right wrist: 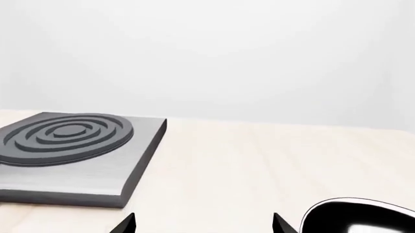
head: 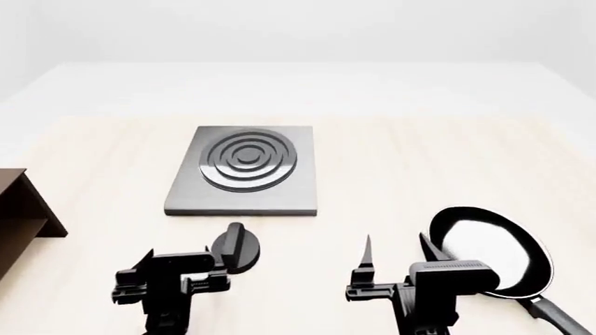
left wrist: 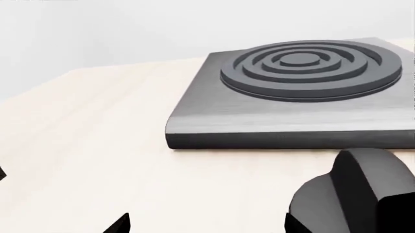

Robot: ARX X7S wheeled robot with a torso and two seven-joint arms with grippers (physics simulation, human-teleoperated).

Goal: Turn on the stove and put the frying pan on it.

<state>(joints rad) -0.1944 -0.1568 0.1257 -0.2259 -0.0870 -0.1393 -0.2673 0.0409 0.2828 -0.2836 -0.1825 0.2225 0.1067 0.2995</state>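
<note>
The stove (head: 244, 171) is a flat dark-grey slab with one ringed burner, lying on the pale wooden table. It also shows in the left wrist view (left wrist: 304, 73) and the right wrist view (right wrist: 68, 141). Its black round knob (head: 234, 248) stands apart, in front of the slab, and shows large in the left wrist view (left wrist: 353, 194). My left gripper (head: 181, 257) is open and empty, just left of the knob; it shows open in its wrist view (left wrist: 206, 224). The frying pan (head: 489, 251) lies at the front right, also seen in the right wrist view (right wrist: 360, 216). My right gripper (head: 398, 250) is open and empty just left of the pan; it shows open in its wrist view (right wrist: 204, 224).
A brown wooden shelf (head: 19, 213) stands at the table's left edge. The pan's long handle (head: 559, 317) points toward the front right corner. Bare tabletop (head: 400, 174) lies between the stove and the pan.
</note>
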